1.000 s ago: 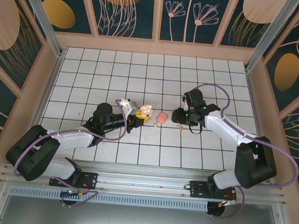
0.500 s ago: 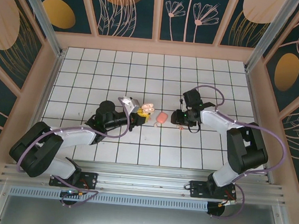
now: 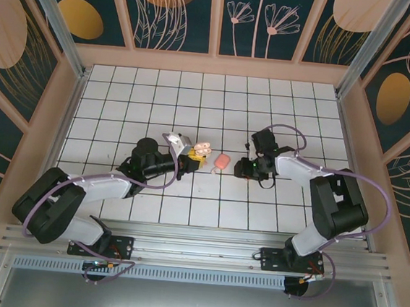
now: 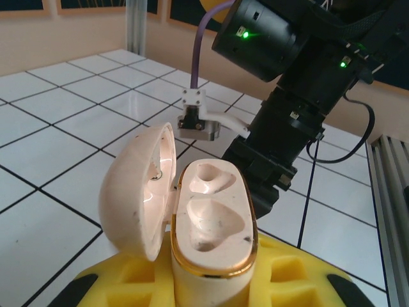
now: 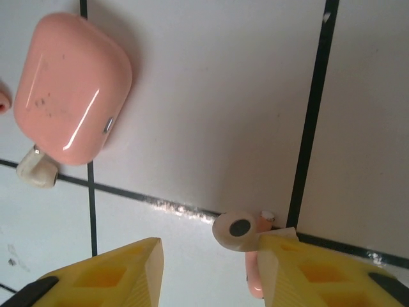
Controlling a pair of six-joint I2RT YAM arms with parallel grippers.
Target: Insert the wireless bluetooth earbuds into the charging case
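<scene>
Right gripper [image 5: 209, 249], spread low on the desk [image 5: 211, 96] right of the pink pod [image 5: 70, 89], should centre the earbud [image 5: 238, 227] touching one finger [image 5: 307, 272] before closing; left gripper [image 4: 211, 284] pinches the open charging case [image 4: 211, 217] left of it.

White gridded tabletop [image 3: 123, 102], floral walls [image 3: 175, 13] (dark teal).

Pale-pink case [image 4: 211, 217] w/ gold rim; yellow left claw [image 4: 211, 291].
</scene>
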